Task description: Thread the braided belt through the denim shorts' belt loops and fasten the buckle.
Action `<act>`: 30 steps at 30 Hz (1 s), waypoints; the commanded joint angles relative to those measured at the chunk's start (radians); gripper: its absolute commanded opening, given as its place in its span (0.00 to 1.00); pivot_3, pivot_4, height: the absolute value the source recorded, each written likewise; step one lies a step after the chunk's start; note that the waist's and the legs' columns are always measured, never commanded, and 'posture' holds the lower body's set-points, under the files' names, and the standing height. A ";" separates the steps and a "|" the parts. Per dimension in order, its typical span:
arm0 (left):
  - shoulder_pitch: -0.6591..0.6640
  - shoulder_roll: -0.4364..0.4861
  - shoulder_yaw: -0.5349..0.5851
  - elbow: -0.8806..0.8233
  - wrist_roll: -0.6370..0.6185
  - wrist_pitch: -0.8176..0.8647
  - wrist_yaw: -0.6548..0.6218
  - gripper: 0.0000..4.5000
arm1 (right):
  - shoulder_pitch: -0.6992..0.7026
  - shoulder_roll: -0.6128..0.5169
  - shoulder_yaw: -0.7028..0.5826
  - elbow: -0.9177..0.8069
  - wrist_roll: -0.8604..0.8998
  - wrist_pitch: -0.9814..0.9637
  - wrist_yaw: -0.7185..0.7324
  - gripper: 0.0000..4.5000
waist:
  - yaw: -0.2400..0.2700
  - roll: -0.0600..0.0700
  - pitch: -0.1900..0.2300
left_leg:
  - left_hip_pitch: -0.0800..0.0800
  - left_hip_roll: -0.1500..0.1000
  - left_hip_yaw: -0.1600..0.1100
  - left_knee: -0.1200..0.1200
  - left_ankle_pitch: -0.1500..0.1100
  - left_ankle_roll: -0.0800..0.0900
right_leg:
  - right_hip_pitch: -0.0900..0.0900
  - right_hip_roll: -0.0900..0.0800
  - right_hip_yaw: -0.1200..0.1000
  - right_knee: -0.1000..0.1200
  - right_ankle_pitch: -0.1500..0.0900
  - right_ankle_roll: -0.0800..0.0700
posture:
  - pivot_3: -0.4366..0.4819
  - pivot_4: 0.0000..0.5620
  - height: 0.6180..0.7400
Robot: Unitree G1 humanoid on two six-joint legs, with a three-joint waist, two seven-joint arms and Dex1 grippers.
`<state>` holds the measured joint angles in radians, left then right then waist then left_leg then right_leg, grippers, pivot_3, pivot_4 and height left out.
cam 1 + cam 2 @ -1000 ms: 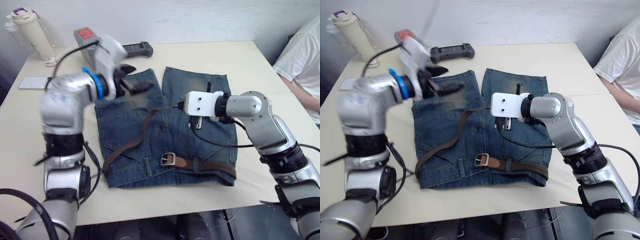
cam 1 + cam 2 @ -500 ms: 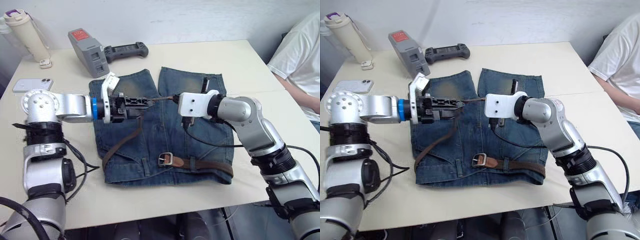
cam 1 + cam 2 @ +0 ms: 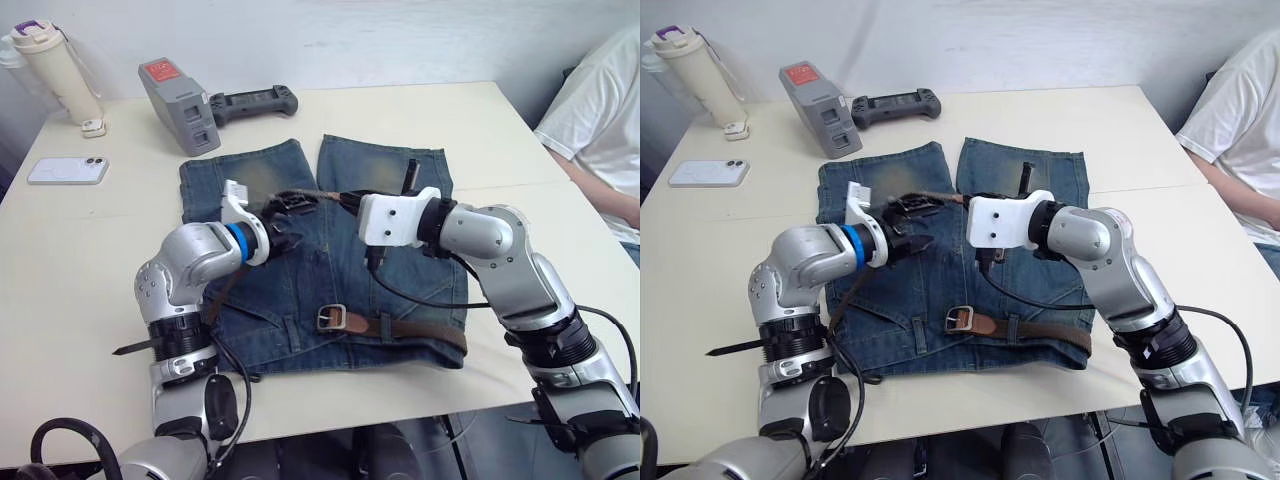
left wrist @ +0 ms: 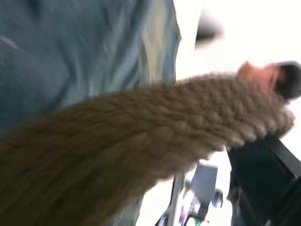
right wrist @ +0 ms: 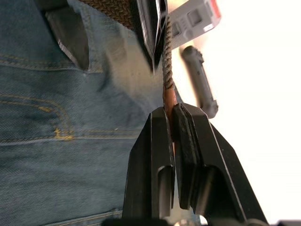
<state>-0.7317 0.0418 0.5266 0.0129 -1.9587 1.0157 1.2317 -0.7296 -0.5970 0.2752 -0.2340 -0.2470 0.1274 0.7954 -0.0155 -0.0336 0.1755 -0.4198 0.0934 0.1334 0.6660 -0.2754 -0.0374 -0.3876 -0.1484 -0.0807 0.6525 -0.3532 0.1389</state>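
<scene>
The denim shorts (image 3: 300, 290) lie flat, waistband toward me. The braided belt (image 3: 430, 332) runs along the right half of the waistband through a belt loop (image 3: 390, 328). Its silver buckle (image 3: 335, 318) rests at the waistband's middle. The free part leaves the left side and rises over the left leg. My right gripper (image 5: 170, 113) is shut on the belt's tan tip (image 5: 167, 100), above the shorts' middle (image 3: 345, 199). My left gripper (image 3: 285, 222) is just beside it, open, its fingers (image 5: 151, 28) spread around the belt (image 4: 141, 136).
At the table's far left are a grey device (image 3: 180, 92), a black controller (image 3: 250, 100), a phone (image 3: 67, 170) and a cream bottle (image 3: 55, 70). A small black part of my right gripper is over the right leg. A person in white (image 3: 600, 110) sits at the right.
My left arm has folded in, elbow dropped, and its gripper has come to the belt right beside the right gripper. The right gripper has kept hold of the belt tip.
</scene>
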 commanded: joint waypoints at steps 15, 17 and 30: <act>0.160 -0.091 -0.022 -0.306 -0.014 -0.045 0.035 1.00 | 0.009 -0.042 -0.019 0.028 -0.005 -0.005 0.030 0.00 | 0.019 0.000 0.000 | 0.002 -0.001 -0.005 0.000 0.000 0.000 | 0.008 0.000 -0.006 -0.010 0.000 0.000 | 0.48 0.27 1.00; 0.142 -0.107 -0.014 -0.302 -0.014 -0.068 0.051 1.00 | 0.006 -0.035 -0.016 0.026 -0.002 -0.006 0.032 0.00 | 0.022 0.000 0.000 | 0.003 -0.001 -0.006 0.000 0.000 0.000 | 0.011 0.000 -0.008 -0.011 0.000 0.000 | 0.48 0.27 1.00; 0.093 -0.211 -0.008 -0.308 -0.014 -0.200 0.148 1.00 | 0.019 -0.019 -0.017 -0.018 0.013 0.002 0.052 0.00 | 0.039 0.000 0.000 | 0.003 -0.001 -0.008 -0.001 0.000 0.000 | 0.012 0.001 -0.010 -0.015 0.000 0.000 | 0.48 0.27 1.00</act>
<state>-0.6112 -0.1442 0.5149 -0.2634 -1.9594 0.8343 1.3638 -0.7018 -0.6192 0.2739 -0.2078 -0.2457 0.1346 0.8484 0.0232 -0.0336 0.1756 -0.4167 0.0925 0.1255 0.6649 -0.2754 -0.0373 -0.3751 -0.1479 -0.0907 0.6376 -0.3530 0.1392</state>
